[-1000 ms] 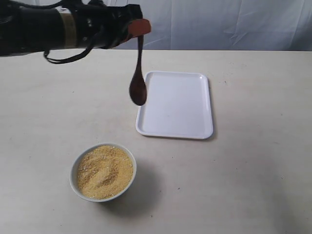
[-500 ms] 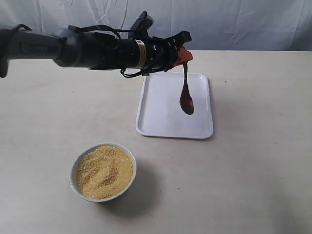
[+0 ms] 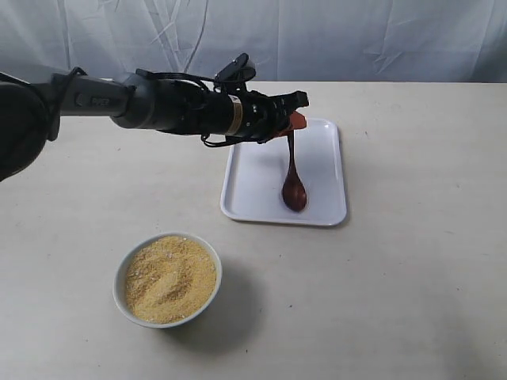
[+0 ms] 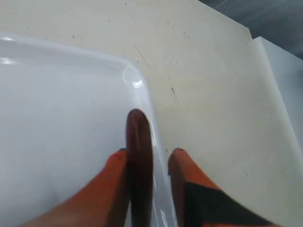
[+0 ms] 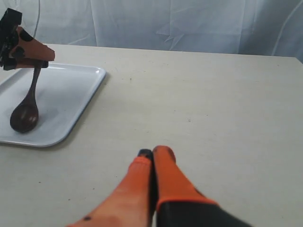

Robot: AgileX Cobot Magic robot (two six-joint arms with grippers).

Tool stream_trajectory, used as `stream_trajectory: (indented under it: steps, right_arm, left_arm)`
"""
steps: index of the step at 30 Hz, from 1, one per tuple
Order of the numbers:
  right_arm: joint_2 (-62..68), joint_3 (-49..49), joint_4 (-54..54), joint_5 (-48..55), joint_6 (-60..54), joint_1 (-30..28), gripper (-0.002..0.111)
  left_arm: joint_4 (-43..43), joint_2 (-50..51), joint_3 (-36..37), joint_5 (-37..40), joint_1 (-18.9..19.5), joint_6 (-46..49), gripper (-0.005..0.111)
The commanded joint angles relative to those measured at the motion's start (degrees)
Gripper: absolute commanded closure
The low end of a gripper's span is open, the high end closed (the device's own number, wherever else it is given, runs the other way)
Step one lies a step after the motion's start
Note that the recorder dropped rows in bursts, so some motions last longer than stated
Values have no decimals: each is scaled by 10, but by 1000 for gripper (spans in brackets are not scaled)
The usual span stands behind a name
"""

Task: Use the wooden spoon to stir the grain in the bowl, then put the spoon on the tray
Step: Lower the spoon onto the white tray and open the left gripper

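The wooden spoon (image 3: 293, 184) stands nearly upright, its oval end resting on the white tray (image 3: 261, 174). Its handle (image 4: 138, 142) runs up between the fingers of my left gripper (image 3: 293, 120), which hovers over the tray. The left gripper (image 4: 148, 152) is open. One orange finger (image 4: 113, 175) touches the handle, and a gap shows between the handle and the other finger. The white bowl (image 3: 125, 269) heaped with yellow grain (image 3: 169, 279) sits at the front left. My right gripper (image 5: 152, 152) is shut and empty above bare table, to the right of the tray (image 5: 71, 99).
A white cloth backdrop (image 3: 356, 39) hangs behind the table. The left arm (image 3: 158, 107) stretches low over the table from the left edge to the tray. Pale tabletop (image 3: 412, 261) spreads to the right of the tray and the bowl.
The left gripper has come down over the tray. The spoon's oval end, which hung above the tray, now rests on it.
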Motion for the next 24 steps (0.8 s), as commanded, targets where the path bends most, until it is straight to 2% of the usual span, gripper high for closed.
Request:
stream_trajectory:
  steps: [1,6,16,20,24]
  right_arm:
    - [-3,3,0,-7,0,-4,108]
    - [-3,3,0,-7,0,-4,108]
    - [-3,3,0,-7,0,-4,108]
    - [-3,3,0,-7,0,-4,108]
    - [-3,3,0,-7,0,-4,108]
  left_arm:
    - [12,-1,-5,2,1,-2,71]
    - [76,-32,-5,6,26,-2,71]
    - [179,-34,-5,17,25,-2,71]
    - [206,-32,-5,51,17,-1,70]
    - [206,-27,-5,113,5,1,62]
